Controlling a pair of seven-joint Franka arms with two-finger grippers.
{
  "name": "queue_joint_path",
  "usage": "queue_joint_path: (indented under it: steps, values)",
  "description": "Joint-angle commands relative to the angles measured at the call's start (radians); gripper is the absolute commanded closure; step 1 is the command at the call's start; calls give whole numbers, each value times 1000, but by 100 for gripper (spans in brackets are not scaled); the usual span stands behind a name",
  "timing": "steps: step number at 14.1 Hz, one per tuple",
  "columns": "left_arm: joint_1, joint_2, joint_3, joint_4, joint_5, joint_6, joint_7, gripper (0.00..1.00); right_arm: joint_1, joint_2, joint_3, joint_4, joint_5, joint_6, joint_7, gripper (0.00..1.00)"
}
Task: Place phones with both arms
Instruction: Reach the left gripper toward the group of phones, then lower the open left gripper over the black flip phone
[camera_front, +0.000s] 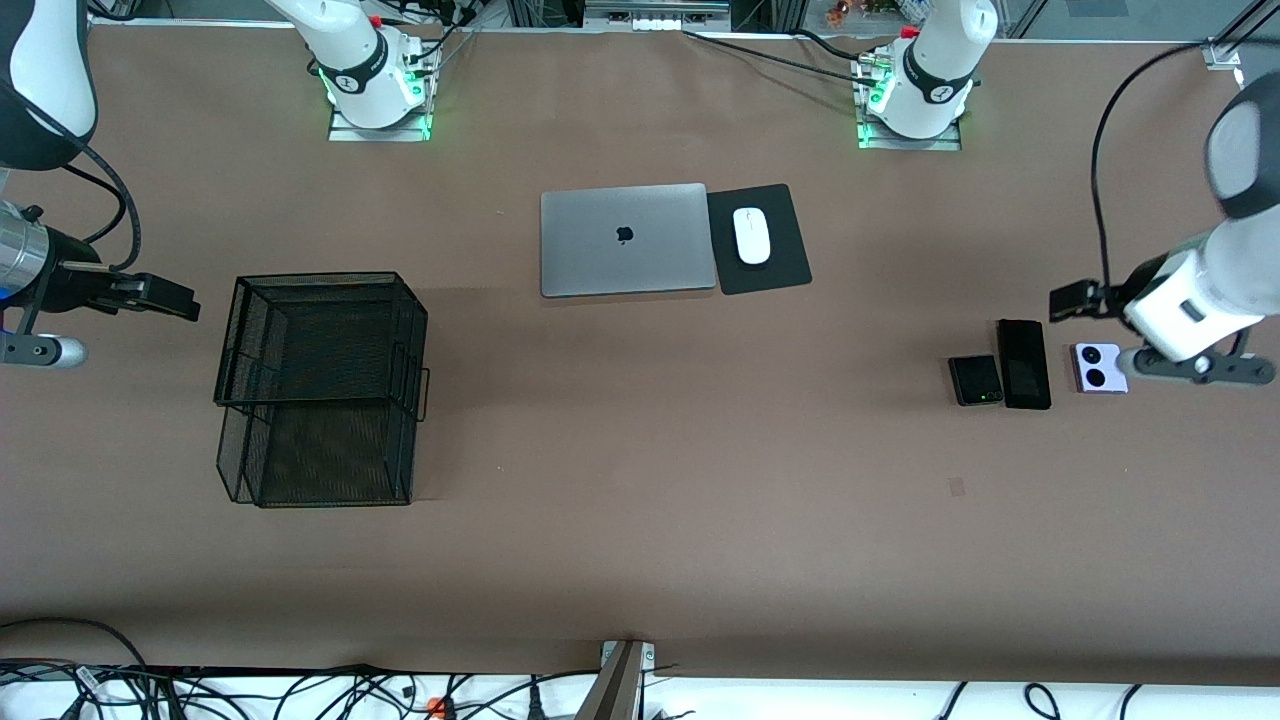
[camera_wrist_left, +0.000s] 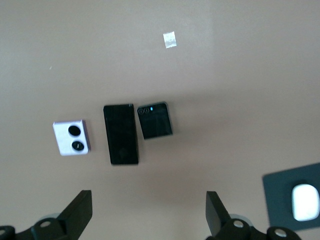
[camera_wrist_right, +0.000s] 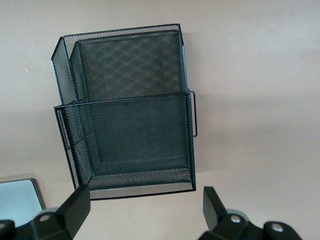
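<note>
The closed silver laptop (camera_front: 628, 240) at the frame's upper centre bears a dark apple logo; beside it a white computer mouse (camera_front: 751, 235) sits on a black mouse pad (camera_front: 762, 240). At the far right edge, the left gripper (camera_front: 1068, 300) hangs released above the table, near 3 phones: a small dark grey flip phone (camera_front: 975, 380), a long black slab phone (camera_front: 1023, 364) and a lavender-white phone with 2 black circles (camera_front: 1099, 368). At mid-left, the right gripper (camera_front: 160, 297) hangs released beside the empty 2-tier black wire-mesh basket (camera_front: 318, 388).
</note>
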Motion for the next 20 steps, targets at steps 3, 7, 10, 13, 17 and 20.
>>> queue_joint_path:
  steps: [3, 7, 10, 13, 17, 20]
  values:
    - [41, 4, -4, -233, 15, 303, 78, 0, 2, 0, 2, 11, 7, -18, 10, 0]
    - [43, 119, -4, -246, 14, 400, 65, 0, -1, -1, 2, 8, 9, -24, 7, 0]
    - [40, 211, -6, -247, 13, 493, 62, 0, 1, -1, 2, 10, 7, -23, 10, 0]
    - [40, 297, -12, -244, 13, 574, 65, 0, 2, 0, 2, 10, 10, -23, 22, 0]
    - [41, 345, -12, -246, -60, 630, -7, 0, 5, -1, 5, 10, 12, -24, 23, 0]
    - [69, 349, -13, -247, -77, 633, -28, 0, 5, 0, 5, 11, 12, -23, 23, 0]
